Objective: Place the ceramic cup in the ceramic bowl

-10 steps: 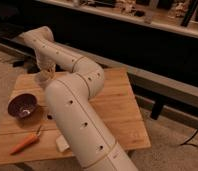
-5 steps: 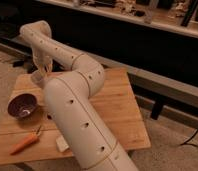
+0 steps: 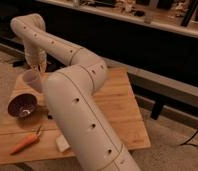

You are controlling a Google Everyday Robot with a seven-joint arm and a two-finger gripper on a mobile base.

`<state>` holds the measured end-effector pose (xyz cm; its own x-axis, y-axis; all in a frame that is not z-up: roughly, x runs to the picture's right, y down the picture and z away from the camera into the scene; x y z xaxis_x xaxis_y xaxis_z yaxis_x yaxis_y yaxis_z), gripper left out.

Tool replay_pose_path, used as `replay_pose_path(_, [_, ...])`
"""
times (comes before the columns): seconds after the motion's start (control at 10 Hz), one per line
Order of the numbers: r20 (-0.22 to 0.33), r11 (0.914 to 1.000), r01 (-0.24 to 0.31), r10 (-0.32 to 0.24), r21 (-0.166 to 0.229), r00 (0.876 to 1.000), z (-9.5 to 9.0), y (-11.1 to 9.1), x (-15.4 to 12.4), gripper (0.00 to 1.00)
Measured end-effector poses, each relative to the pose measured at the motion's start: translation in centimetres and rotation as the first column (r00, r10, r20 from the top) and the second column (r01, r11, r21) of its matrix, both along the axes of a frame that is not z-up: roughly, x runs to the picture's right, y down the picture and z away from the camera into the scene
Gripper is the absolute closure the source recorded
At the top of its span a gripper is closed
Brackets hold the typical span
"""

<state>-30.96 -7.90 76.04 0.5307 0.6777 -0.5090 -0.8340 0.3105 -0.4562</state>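
We have a single view. It looks down from high up, close behind the arm (image 3: 79, 115), whose thick near segments fill the middle and bottom of the frame and hide part of the wooden counter (image 3: 119, 102). We face forward and downward across the counter toward a long dark bench (image 3: 142, 40) running along the top. The end effector (image 3: 36, 68) sits at the far end of the reach, upper left, clamped on the ceramic cup (image 3: 32, 81), well away from the lens.
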Motion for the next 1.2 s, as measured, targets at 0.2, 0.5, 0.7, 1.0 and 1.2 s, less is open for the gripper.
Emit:
replay_pose_path(0.2, [0.042, 0.9995, 0.029, -0.028, -0.013, 0.999, -2.1, 1.3, -0.6, 1.0])
replay_pose_path(0.5, [0.097, 0.9968, 0.063, -0.058, -0.049, 0.994, -4.2, 4.0, -1.3, 1.0])
replay_pose_path(0.7, [0.125, 0.995, 0.067, -0.057, -0.074, 0.99, -4.7, 5.4, -2.0, 1.0])
replay_pose_path(1.0, [0.181, 0.9939, 0.05, -0.032, -0.098, 0.983, -5.0, 6.6, -4.1, 1.0])
replay_pose_path(1.2, [0.225, 0.9945, 0.027, -0.004, -0.101, 0.974, -4.7, 6.6, -5.8, 1.0])
